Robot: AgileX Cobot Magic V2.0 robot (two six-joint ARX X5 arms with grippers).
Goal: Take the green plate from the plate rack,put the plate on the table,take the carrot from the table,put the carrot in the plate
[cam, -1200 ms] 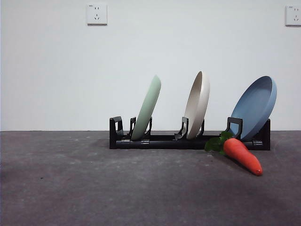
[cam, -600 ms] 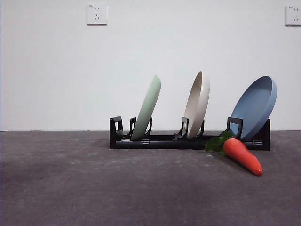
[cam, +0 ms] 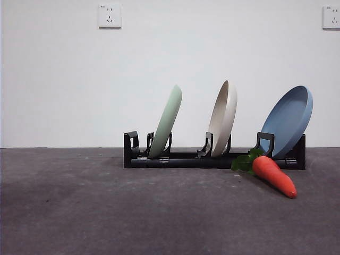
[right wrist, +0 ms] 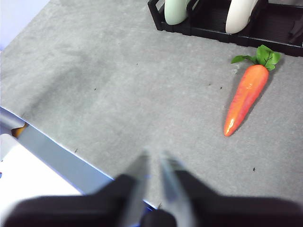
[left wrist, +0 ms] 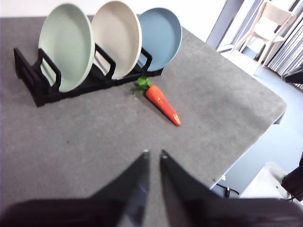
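Note:
The green plate (cam: 166, 121) stands tilted in the left slot of the black plate rack (cam: 186, 159) on the dark grey table (cam: 106, 212). The carrot (cam: 273, 176) lies on the table in front of the rack's right end, leaves toward the rack. In the left wrist view the green plate (left wrist: 66, 45), rack (left wrist: 33, 85) and carrot (left wrist: 162, 105) lie well ahead of my left gripper (left wrist: 153, 153), which is shut and empty. In the right wrist view my right gripper (right wrist: 154, 158) is shut and empty near the table's edge, with the carrot (right wrist: 246, 97) ahead. Neither gripper shows in the front view.
A cream-white plate (cam: 223, 118) stands in the middle slot and a blue plate (cam: 288, 119) in the right slot. The table's edge (left wrist: 246, 142) and corner show in the left wrist view, with a chair (left wrist: 270, 23) beyond. Another table edge (right wrist: 57, 151) lies near the right gripper.

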